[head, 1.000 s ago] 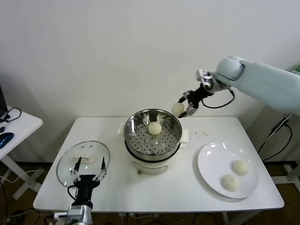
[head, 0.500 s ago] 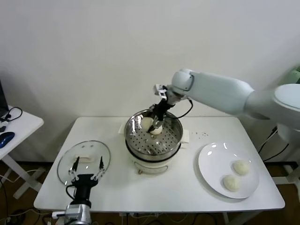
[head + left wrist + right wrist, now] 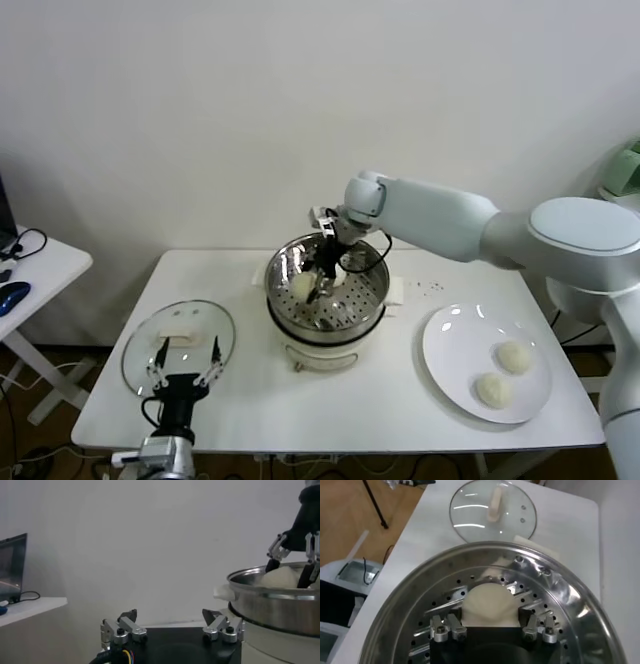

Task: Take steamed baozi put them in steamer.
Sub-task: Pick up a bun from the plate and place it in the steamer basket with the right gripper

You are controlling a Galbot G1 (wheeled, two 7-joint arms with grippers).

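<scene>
Jaws of right gripper (image 3: 490, 630) pinch steamed baozi (image 3: 489, 604) from both sides, low inside steamer (image 3: 372, 290), left half; bun round, smooth, cream-white, dome up, no clear long axis; two more buns (image 3: 503, 373) on white plate (image 3: 447, 343), right; left gripper (image 3: 186, 365) parked near edge, jaws spread, over glass lid (image 3: 140, 345).

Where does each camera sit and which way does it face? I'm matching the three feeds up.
Head view: high on the robot, looking down at the table; shows both arms, steamer, plate, glass lid.
Left wrist view: low by the lid, facing the back wall, steamer at the right edge; shows the open left tool.
Right wrist view: above the steamer, looking down; shows the right tool gripping a baozi.
Shared: steamer in all three; lid in head and right wrist.
</scene>
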